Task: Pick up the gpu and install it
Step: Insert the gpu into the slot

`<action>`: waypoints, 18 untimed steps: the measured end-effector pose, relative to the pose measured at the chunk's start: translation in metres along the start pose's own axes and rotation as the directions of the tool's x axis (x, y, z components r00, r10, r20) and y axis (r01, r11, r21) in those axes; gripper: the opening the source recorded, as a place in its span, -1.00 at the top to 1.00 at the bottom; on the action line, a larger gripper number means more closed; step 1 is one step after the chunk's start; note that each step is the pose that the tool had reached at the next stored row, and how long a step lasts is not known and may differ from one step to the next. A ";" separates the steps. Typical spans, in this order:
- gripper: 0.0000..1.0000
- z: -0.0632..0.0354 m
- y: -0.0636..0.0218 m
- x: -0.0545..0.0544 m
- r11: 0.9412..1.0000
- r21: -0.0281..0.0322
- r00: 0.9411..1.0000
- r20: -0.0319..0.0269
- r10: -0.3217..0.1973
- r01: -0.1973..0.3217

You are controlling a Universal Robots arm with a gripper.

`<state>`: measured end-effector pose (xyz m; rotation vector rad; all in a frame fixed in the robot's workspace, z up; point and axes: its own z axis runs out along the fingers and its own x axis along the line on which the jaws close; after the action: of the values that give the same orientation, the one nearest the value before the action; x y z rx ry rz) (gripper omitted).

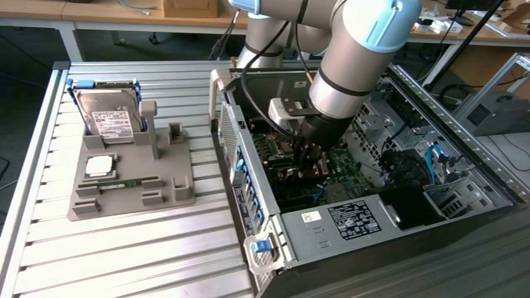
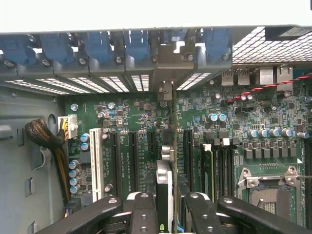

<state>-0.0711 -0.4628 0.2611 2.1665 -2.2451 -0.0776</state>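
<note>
Pickup done: claw (image 2: 165,208) grips gpu (image 2: 165,183) edge-on inside PC case (image 1: 331,217), over mobo slots (image 2: 132,156). Whether seated: can't tell. Not yet let go.

Slatted aluminium table (image 1: 124,248): grey fixture (image 1: 178,189) carries a hard drive (image 1: 112,118) upright in a blue frame, a silver square chip (image 1: 99,164) lying flat, and a green RAM stick (image 1: 124,184) in a groove. At the exterior view's right, open PC case (image 1: 463,149). Inside: green motherboard (image 2: 136,112), white slot (image 2: 96,163), CPU socket (image 2: 270,195), row of blue latches (image 2: 97,46).
</note>
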 end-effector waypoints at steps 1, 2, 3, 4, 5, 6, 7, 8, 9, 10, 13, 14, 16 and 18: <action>0.45 -0.0004 0.0001 0.000 1.000 0.000 1.000 0.000 0.000 0.000; 0.45 -0.0004 0.0001 0.000 1.000 0.001 1.000 0.000 0.000 0.000; 0.45 -0.0004 0.0002 0.000 1.000 0.001 1.000 0.001 0.000 0.000; 0.45 -0.0004 0.0002 0.000 1.000 0.001 1.000 0.000 0.000 0.000; 0.45 -0.0006 0.0003 0.000 1.000 0.001 1.000 0.000 0.000 0.000; 0.45 -0.0007 0.0003 0.000 1.000 0.001 1.000 0.000 0.000 0.000; 0.45 -0.0007 0.0003 0.000 1.000 0.001 1.000 0.000 0.000 0.000; 0.45 -0.0006 0.0003 -0.001 1.000 0.001 1.000 0.000 0.000 0.000; 0.45 -0.0005 0.0003 -0.001 1.000 0.001 1.000 0.000 -0.002 0.002; 0.45 -0.0005 0.0004 -0.002 1.000 0.001 1.000 0.000 -0.003 0.003; 0.45 -0.0011 0.0005 -0.002 1.000 0.001 1.000 0.000 -0.005 0.005; 0.45 -0.0021 0.0006 -0.003 1.000 0.002 1.000 0.000 -0.005 0.005; 0.45 -0.0028 0.0007 -0.003 1.000 0.003 1.000 0.000 -0.005 0.005; 0.45 -0.0028 0.0007 -0.003 1.000 0.003 1.000 0.000 -0.005 0.005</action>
<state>-0.0716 -0.4603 0.2639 2.1732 -2.2419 -0.0750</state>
